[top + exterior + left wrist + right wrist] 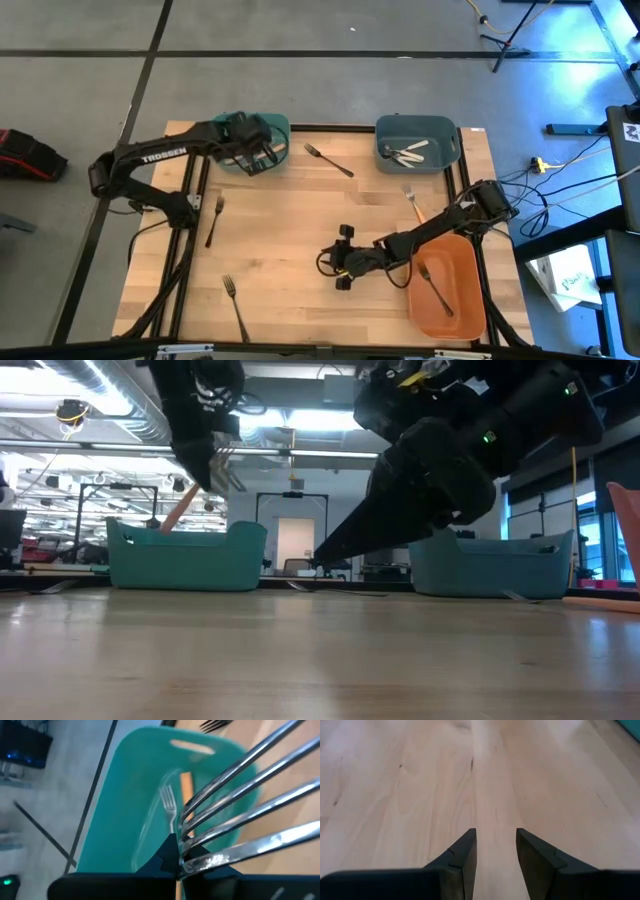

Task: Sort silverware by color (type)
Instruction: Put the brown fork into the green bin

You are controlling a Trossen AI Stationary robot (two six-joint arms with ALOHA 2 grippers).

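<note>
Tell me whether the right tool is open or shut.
Open. The right tool shows a clear gap between its two fingers, with only bare table between them and nothing held.

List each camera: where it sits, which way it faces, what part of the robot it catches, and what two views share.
High: overhead, straight down; both arms, table.
Low: tabletop height, level across; both arms from below.
Left wrist: on left arm, down into left teal bin; left gripper shut on fork.
Right wrist: on right arm, at bare wood; right gripper open.
Shared: that bin.
</note>
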